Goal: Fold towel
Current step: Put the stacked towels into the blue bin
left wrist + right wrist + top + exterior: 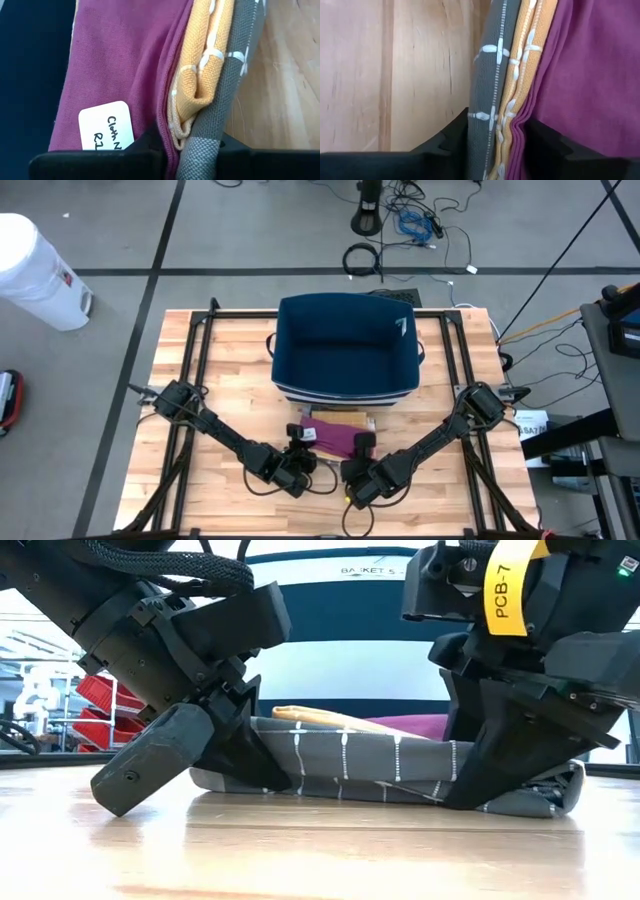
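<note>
Between the blue basket [345,345] and the near edge of the table [230,370], I have both grippers down on the stack of towels [400,762]: grey one, yellow one and purple one lying folded together on the wood. My left gripper [297,463] is pinched tight on the stack's left end, the layers squeezed between my dark fingers [145,150]. My right gripper [360,480] sits on the other end, with the same three layers running between its fingers [447,142]; whether that hold is firm or already slackening I cannot tell. The fold itself looks made, since the cloth lies flat in a narrow bundle with its edges lined up. I judge this to be the grasping stage. Next I would need to make sure of my right gripper's hold on the stack and lift it evenly with both, so no layer drags and the stack keeps its shape.
</note>
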